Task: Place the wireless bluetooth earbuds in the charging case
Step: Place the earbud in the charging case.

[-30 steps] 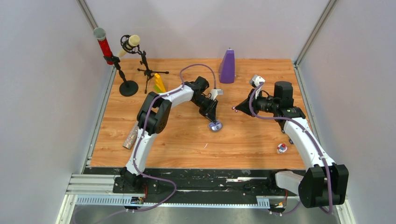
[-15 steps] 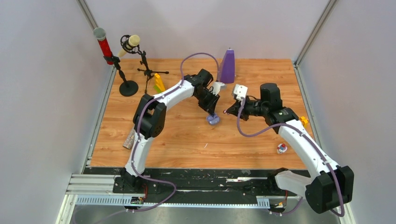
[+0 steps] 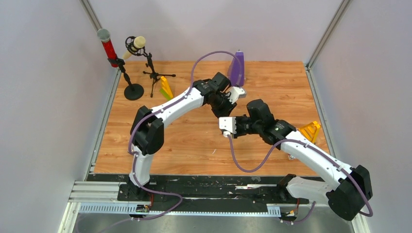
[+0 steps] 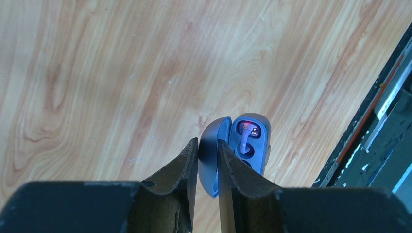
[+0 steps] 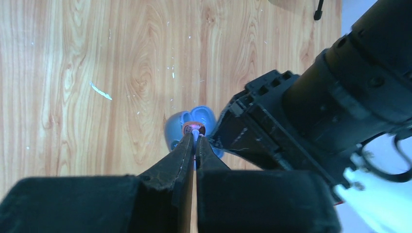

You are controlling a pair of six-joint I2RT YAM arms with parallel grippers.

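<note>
The blue-purple charging case (image 4: 252, 143) is open, and my left gripper (image 4: 208, 145) is shut on its raised lid (image 4: 214, 150). One pale purple earbud (image 4: 244, 141) lies in the case, with a red glow at its head. In the right wrist view, my right gripper (image 5: 195, 136) is shut on the thin stem of a pale earbud (image 5: 194, 129) right at the open case (image 5: 177, 128). My left gripper's black body (image 5: 272, 126) is beside it. From above, the two grippers (image 3: 223, 109) (image 3: 228, 127) meet mid-table and hide the case. No black earbuds show.
A purple cone-shaped block (image 3: 236, 68) stands at the back just behind the left wrist. Two microphones on stands (image 3: 132, 90) (image 3: 154, 73) and a yellow object (image 3: 165, 86) are at back left. A yellow-orange object (image 3: 310, 131) lies at the right edge.
The left gripper lifted the case. The right arm swung left across the table until its tips reached the case.
</note>
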